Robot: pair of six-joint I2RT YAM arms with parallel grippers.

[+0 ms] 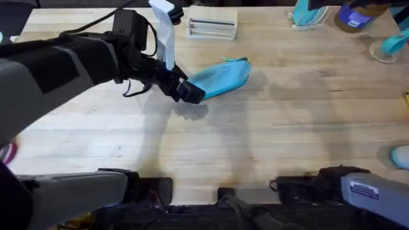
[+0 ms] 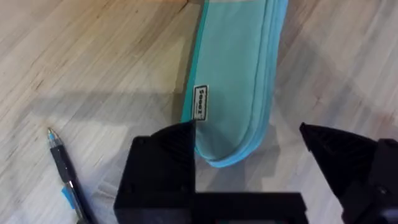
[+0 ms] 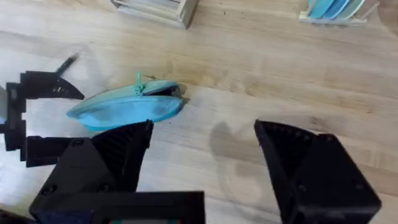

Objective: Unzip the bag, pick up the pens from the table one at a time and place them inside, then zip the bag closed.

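Bag (image 1: 220,78) lies on the table (image 1: 268,140) in the upper middle, long axis running diagonally, narrow end toward the left gripper (image 1: 190,91). Left arm reaches across from the lower left; its fingers are spread, straddling the bag's narrow tip with nothing clamped; in the left wrist view the tip sits between the two black fingers (image 2: 163,163), one finger right at the bag edge by the small label. Right gripper (image 3: 205,168) hangs back near its base, fingers apart and empty, looking at the bag from a distance. Zipper pull (image 3: 138,84) sticks up near the bag's wider end in the right wrist view; the mouth there looks a little gapped, can't tell how far the zip is run. One pen (image 2: 64,174) lies on the table just beside the left gripper. Step looks like the unzip stage: left is set to pin the narrow end. Next move likely needs left to close on the tip and hold, then right to come in and take the pull tab, a small target needing careful alignment.
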